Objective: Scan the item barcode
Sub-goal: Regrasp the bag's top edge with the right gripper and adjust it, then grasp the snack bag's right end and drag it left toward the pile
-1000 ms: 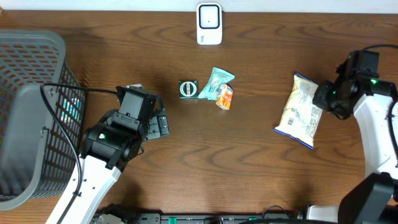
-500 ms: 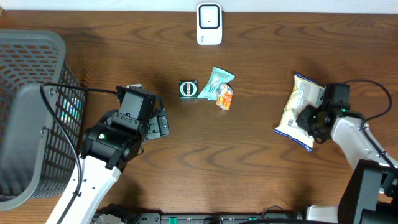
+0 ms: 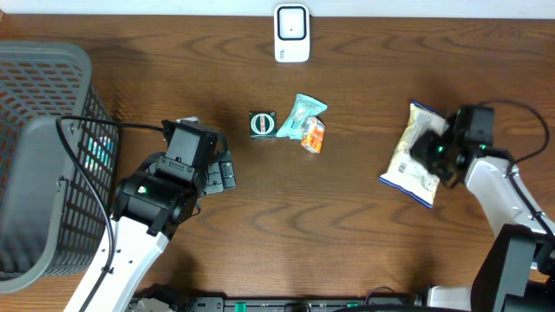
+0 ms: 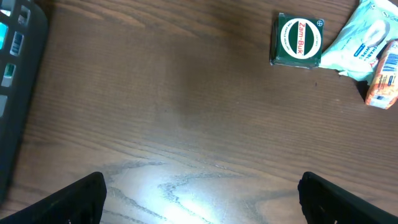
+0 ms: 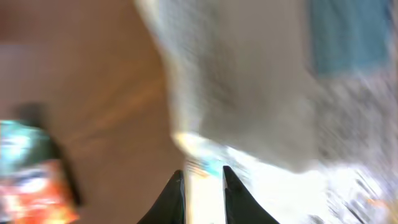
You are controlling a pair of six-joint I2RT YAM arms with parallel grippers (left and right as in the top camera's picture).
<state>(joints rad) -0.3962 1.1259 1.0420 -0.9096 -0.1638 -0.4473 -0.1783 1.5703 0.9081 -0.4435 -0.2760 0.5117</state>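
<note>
Tabletop (image 3: pixel 347 225): three small packs (image 3: pixel 262 124); right pincer (image 5: pixel 202 177) lowers over one snack bag (image 3: pixel 414 163); left pincer (image 4: pixel 202 182) wide.

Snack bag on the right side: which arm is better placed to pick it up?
Right arm: the right tool is at the snack bag's edge; the left tool sits open far across the table.

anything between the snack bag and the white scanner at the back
Nothing visible. Bare table runs from the snack bag to the scanner; the teal packet lies off to the side.
</note>
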